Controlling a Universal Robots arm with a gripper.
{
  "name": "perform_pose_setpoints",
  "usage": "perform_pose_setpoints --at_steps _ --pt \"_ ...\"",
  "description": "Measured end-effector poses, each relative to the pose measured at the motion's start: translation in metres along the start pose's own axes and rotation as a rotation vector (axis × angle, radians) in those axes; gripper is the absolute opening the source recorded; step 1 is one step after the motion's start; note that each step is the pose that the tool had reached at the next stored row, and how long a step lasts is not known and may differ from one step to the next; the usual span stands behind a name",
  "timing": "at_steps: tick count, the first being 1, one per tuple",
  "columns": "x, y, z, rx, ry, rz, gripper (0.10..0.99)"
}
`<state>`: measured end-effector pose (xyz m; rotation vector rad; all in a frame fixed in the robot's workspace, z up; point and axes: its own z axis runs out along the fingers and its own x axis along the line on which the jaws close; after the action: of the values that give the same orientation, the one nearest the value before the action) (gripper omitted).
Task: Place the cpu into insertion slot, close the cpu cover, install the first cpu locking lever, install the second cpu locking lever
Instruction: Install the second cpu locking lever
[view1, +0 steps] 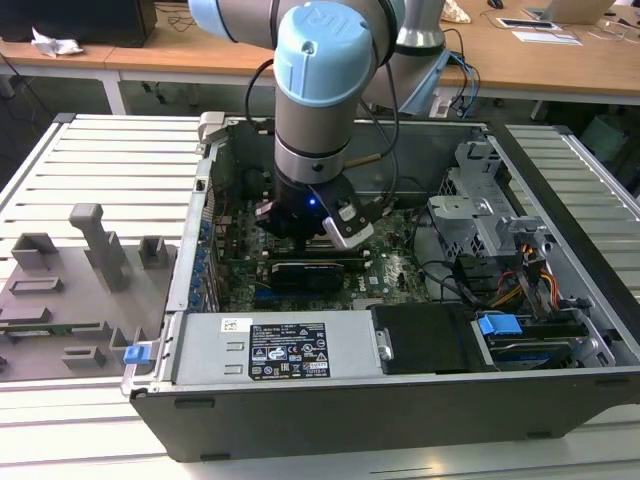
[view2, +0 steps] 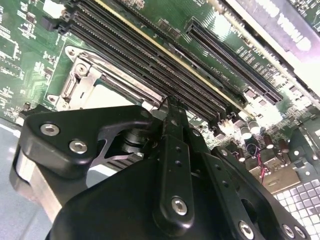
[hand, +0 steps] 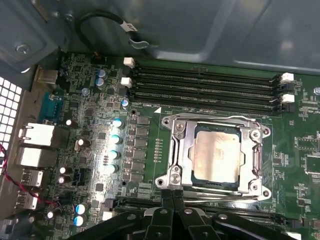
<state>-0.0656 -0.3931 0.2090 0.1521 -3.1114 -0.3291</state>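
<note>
The cpu (hand: 219, 152) lies flat in the socket, silvery top up. The cpu cover (hand: 182, 150) is down around it, framing the chip in its window, and together they hide the insertion slot beneath. One thin lever rod (hand: 220, 118) runs along the socket edge beside the memory slots. Another rod (hand: 220, 192) runs along the opposite edge. My gripper (hand: 173, 197) is shut, with its tips at that second edge near the socket's corner. In the second wrist view the gripper (view2: 171, 107) reaches the cover (view2: 85, 75) beside a thin wire hook. In the exterior view the gripper (view1: 300, 238) sits low inside the case.
Long black memory slots (hand: 205, 85) run beside the socket. A black graphics card (view1: 305, 272) lies in front of the gripper, and the power supply (view1: 270, 350) is nearer still. A drive cage (view1: 480, 215) and cables fill the exterior view's right. A grey fixture tray (view1: 70, 280) sits outside the case.
</note>
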Motion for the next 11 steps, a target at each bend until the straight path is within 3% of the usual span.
perform_pose_setpoints --at_steps 5,11 --pt "0.0014 -0.0007 0.0029 -0.019 -0.002 0.0 0.106" --pt "0.0033 -0.0014 0.0061 -0.027 -0.0028 0.0 0.106"
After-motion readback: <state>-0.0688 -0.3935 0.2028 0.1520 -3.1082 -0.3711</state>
